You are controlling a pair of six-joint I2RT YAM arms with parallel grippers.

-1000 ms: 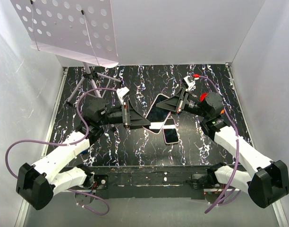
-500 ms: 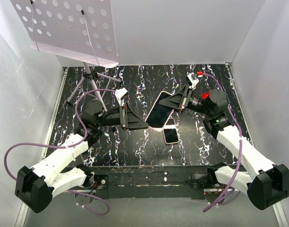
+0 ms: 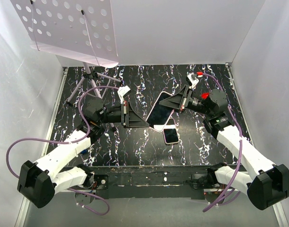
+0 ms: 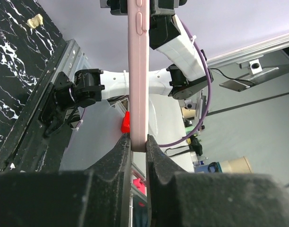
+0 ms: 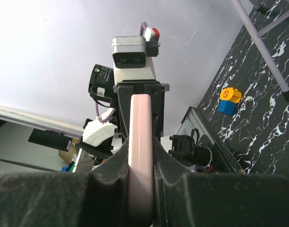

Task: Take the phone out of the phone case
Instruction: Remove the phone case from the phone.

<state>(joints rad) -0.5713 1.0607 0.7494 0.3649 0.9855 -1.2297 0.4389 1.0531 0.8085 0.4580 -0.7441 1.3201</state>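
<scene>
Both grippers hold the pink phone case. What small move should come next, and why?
Probably the left gripper should bend the pink case edge away while the right gripper holds firm: both are shut on opposite ends, with the phone inside.

Pink phone case [image 4: 138, 71]: smooth matt plastic. Phone screen [image 3: 158, 113]: glossy dark glass. Black white-veined desk [image 3: 135, 146]: marble-look, slight sheen. Left pincer [image 4: 138, 144]: matt black grainy plastic.

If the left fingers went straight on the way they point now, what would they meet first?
The left fingers clamp the pink-cased smartphone; straight beyond it, probably the right arm. Depth is unclear.
</scene>
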